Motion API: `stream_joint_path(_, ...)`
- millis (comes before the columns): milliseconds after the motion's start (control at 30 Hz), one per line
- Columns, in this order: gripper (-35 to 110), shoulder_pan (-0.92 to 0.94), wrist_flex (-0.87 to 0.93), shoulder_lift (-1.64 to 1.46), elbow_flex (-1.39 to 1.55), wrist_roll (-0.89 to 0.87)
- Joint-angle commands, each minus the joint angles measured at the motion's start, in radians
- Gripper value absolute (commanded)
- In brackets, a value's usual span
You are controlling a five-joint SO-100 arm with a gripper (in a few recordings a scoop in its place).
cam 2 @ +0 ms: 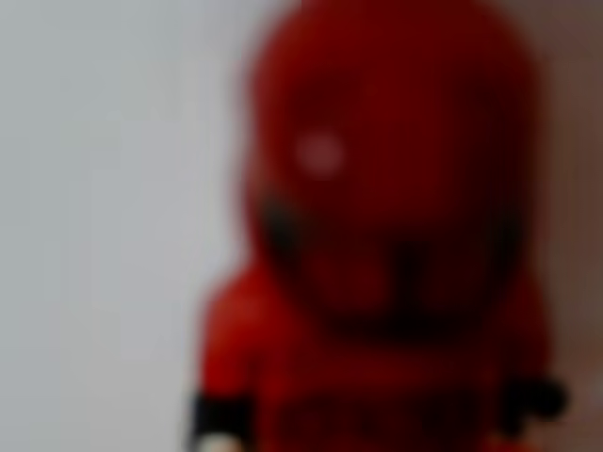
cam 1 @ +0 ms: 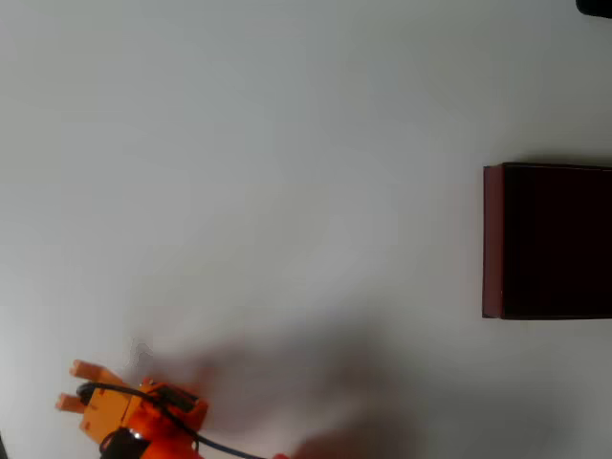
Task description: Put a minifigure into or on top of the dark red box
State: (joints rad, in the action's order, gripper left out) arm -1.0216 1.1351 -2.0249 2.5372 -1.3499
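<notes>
My orange gripper point(cam 1: 69, 385) is low at the bottom left of the overhead view. Its two fingertips point(cam 1: 80, 369) point left and are nearly closed. In the wrist view the red minifigure point(cam 2: 386, 235) looms very close and blurred, showing its rounded head, its torso and dark bands at the arms. Whether the fingers touch it cannot be made out. The dark red box point(cam 1: 493, 239) lies far off at the right edge of the overhead view, with reddish-brown walls and a very dark inside, partly cut off by the frame.
A plain white table point(cam 1: 287, 172) stretches between the gripper and the box. A black cable point(cam 1: 220, 444) trails from the gripper toward the bottom edge. A soft shadow lies right of the gripper.
</notes>
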Motion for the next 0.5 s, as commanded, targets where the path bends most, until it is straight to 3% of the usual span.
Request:
stream_joint_path(0,0,-0.011,0.054,-0.021,-0.078,0.006)
stream_joint_path(200,0,0.023,0.291,0.038,-0.305,0.081)
stream_joint_path(467,0,0.104,0.442,-0.037,-0.43,0.175)
